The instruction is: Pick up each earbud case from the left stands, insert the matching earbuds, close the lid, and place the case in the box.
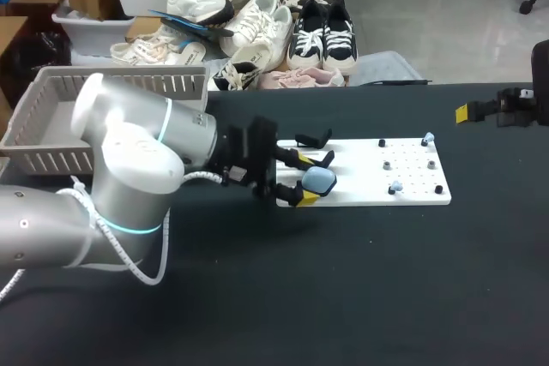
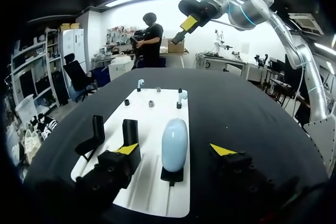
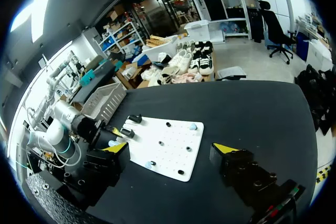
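The left gripper (image 2: 175,150) sits low with its fingers spread either side of a pale blue oval earbud case (image 2: 174,144), touching neither finger. The case stands on a small black stand (image 2: 172,176) at the left end of a white pegged board (image 1: 412,197). The right gripper (image 3: 170,149), its fingers likewise spread and holding nothing, hangs at the far right of the black table (image 1: 343,280)

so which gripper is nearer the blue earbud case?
Left. The left gripper straddles the blue earbud case, open; the right gripper is far off near the table's right edge.
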`<state>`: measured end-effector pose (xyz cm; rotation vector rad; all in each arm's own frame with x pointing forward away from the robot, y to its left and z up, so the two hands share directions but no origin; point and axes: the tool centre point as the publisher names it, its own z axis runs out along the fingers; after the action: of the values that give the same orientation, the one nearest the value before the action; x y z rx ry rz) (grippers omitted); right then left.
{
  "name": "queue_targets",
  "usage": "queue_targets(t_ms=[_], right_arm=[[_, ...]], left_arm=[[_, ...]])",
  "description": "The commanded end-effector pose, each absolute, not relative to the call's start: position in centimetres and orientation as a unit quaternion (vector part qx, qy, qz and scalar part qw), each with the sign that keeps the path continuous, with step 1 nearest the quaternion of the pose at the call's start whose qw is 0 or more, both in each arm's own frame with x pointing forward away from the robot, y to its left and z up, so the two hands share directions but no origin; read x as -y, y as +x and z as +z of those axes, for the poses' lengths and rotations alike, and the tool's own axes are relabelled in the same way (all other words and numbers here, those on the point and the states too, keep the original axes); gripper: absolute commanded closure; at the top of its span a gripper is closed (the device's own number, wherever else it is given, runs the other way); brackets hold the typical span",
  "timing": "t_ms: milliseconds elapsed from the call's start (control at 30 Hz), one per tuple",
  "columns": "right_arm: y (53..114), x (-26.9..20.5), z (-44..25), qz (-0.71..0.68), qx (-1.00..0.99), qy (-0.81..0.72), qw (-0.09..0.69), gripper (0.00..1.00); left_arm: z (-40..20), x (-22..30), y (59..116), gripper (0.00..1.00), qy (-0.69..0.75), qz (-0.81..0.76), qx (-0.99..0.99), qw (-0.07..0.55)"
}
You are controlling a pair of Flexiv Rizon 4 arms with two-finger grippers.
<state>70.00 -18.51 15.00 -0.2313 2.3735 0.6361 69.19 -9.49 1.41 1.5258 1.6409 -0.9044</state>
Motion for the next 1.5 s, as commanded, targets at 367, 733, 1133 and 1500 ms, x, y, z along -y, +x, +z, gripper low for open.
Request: queue_targets(t_ms=[367, 733, 1133, 1500], right_arm=[[70.00, 18.51, 15.00, 0.243, -0.908, -0.088, 0.330, 0.00], [70.00, 18.51, 15.00, 0.243, -0.908, -0.088, 0.330, 0.00], [70.00, 18.51, 15.00, 0.243, -0.908, -0.088, 0.330, 0.00], [70.00, 18.51, 15.00, 0.243, -0.908, -0.088, 0.330, 0.00]], left_arm=[[1.13, 9.93, 69.19, 0.33, 0.592, -0.358, -0.633, 0.346], [1.12, 9.90, 69.45, 0.48, 0.586, -0.361, -0.639, 0.345], [1.11, 10.07, 69.45, 0.55, 0.587, -0.363, -0.637, 0.343], [1.14, 10.21, 69.31, 0.60, 0.588, -0.364, -0.637, 0.342]])
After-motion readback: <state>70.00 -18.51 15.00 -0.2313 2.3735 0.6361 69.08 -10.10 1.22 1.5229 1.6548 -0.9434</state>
